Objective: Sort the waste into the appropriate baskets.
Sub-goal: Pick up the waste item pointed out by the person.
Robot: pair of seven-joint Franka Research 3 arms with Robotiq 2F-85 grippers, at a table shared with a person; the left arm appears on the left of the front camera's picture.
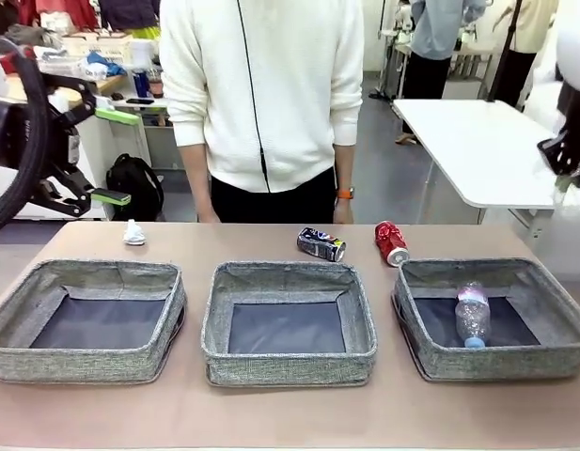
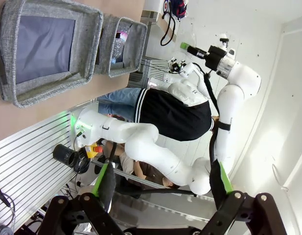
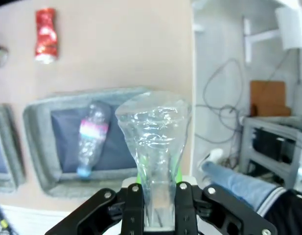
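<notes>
Three grey woven baskets stand in a row: left (image 1: 83, 363), middle (image 1: 288, 366) and right (image 1: 501, 363). A clear plastic bottle (image 1: 472, 316) lies in the right basket (image 3: 35, 147). Behind the baskets lie a white tissue wad (image 1: 133, 233), a dark blue-black can (image 1: 321, 244) and a dented red can (image 1: 391, 242). My right gripper (image 3: 158, 196) hangs high above the right basket's outer side, shut on a clear plastic bag (image 3: 153, 129). At the upper left my left gripper (image 1: 132, 158) is raised off the table, open and empty.
A person in a white sweater (image 1: 261, 94) stands at the far side, hands down. A white table (image 1: 478, 141) stands behind on the right. The tabletop (image 1: 290, 413) in front of the baskets is bare. The left wrist view shows the right arm (image 2: 234, 83) across the room.
</notes>
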